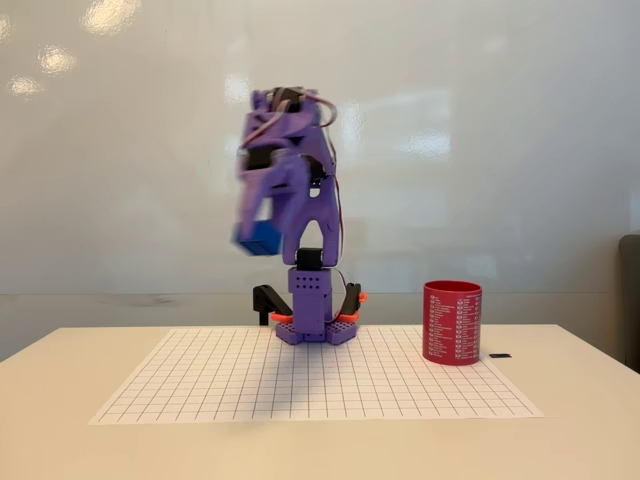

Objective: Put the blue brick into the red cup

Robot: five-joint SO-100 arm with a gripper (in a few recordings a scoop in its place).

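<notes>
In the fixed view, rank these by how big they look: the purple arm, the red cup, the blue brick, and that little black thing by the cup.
1. purple arm
2. red cup
3. blue brick, blurred, held in the gripper
4. small black object on the table

White table (60, 420) seen in fixed view. White grid sheet (310, 385) laid flat at centre. Purple arm base (315, 325) mounted on sheet's far edge. Red cup (452, 322) stood upright at sheet's right edge. Small black item (500, 355) placed just right of cup.

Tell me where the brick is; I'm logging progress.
In the fixed view the brick is held up in the pincer, left of the arm's base, well left of the cup.
</notes>
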